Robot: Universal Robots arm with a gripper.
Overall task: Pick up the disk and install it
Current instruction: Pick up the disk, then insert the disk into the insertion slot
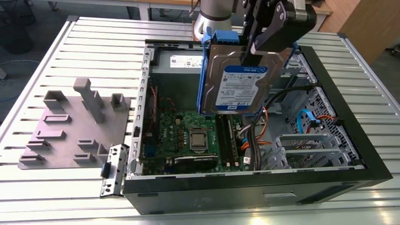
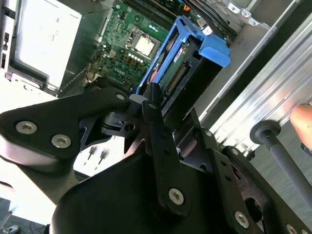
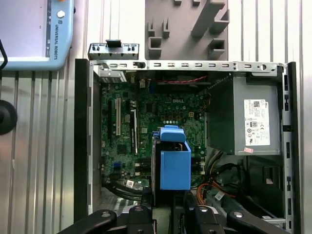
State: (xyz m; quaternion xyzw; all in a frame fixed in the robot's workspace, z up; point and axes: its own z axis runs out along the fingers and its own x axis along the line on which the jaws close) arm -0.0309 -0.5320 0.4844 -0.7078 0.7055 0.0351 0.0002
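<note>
Over the open computer case and its motherboard, I hold the disk upright, tool clamped on its top edge. I judge it stiff, dense and shock-sensitive: grip the metal faces, not the blue rails.

An open case is laid on a slatted table, a motherboard seen inside, a grey fixture alongside.

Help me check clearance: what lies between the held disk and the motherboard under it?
Only open air, in the exterior view: the disk, gripped by the hand, hangs above the motherboard.
</note>
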